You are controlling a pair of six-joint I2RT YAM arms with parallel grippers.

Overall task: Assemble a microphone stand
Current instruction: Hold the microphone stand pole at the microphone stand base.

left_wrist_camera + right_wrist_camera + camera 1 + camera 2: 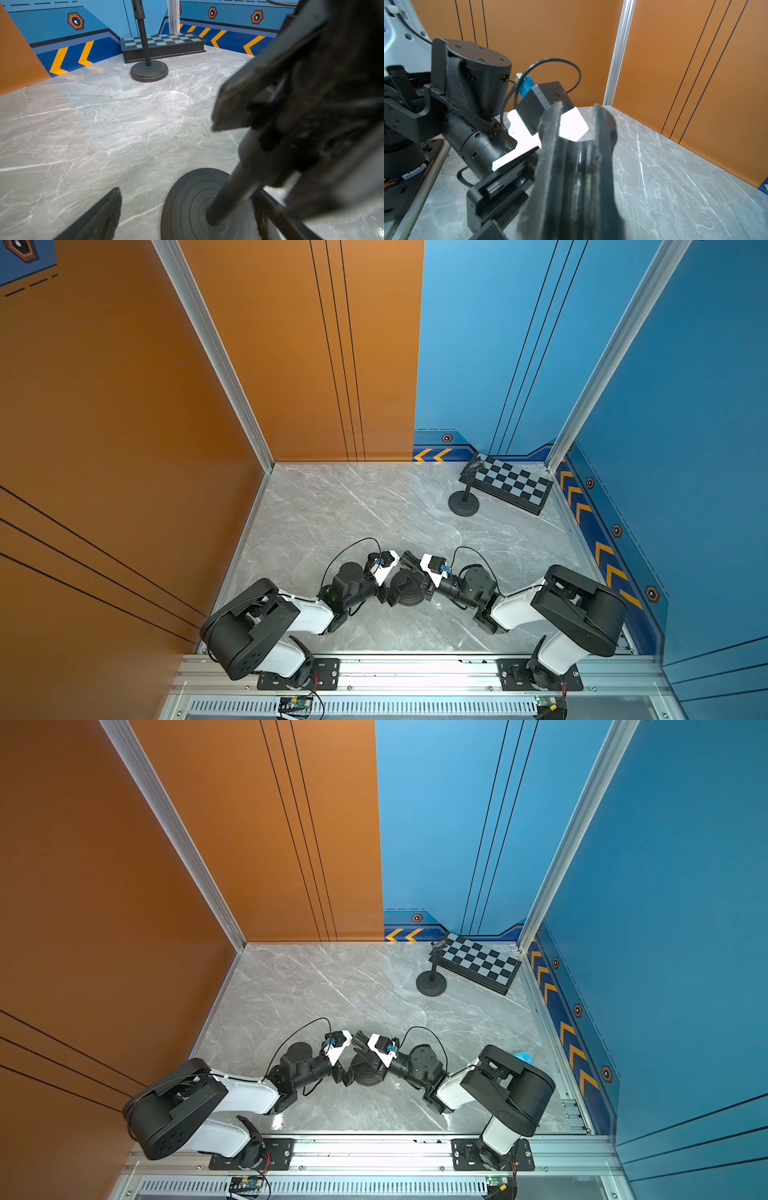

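Microphone stand: black, round ridged base, thin pole.
Right gripper clamps the pole; left gripper spread wide.

The left arm and right arm reach inward from the lower corners, wrists almost meeting at lower centre in both top views. On the left gripper the fingers stand wide apart; on the right gripper they are pinched close.
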